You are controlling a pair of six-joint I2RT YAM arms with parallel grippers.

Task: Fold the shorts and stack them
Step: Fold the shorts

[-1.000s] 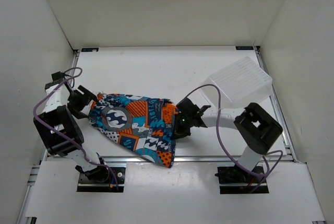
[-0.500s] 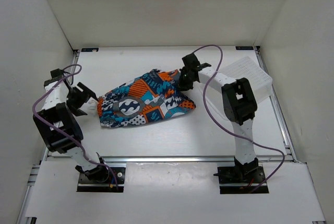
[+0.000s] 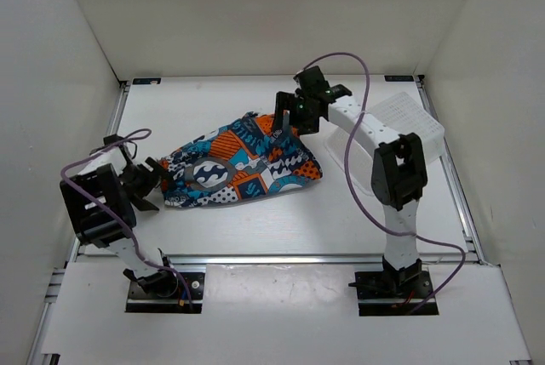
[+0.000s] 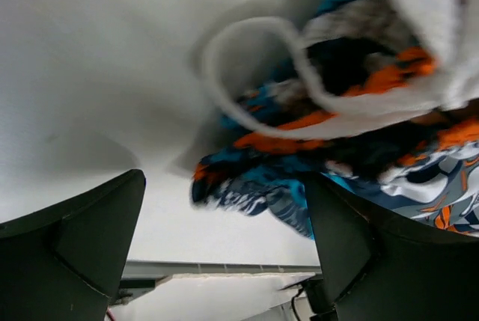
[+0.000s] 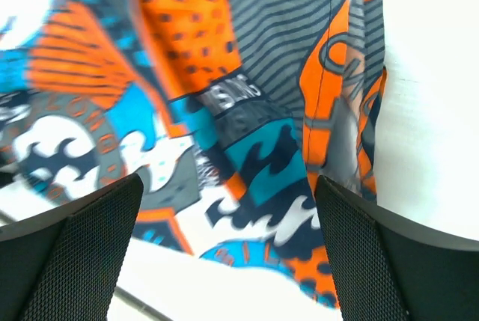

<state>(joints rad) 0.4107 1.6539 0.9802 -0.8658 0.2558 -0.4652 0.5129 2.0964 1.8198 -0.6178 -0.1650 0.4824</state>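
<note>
Patchwork fabric in orange, teal, navy and white: one pair of shorts lies bunched on the worktop, between the two end effectors. One white perforated basket sits beyond the right arm, well apart from the cloth. At the left end effector the fingers stand wide apart and grip nothing; the shorts' crumpled edge and one looped white drawstring lie just ahead of them. Over the far right corner of the shorts hangs the right end effector, fingers spread wide and empty, with printed cloth beneath; whether they touch it I cannot tell
</note>
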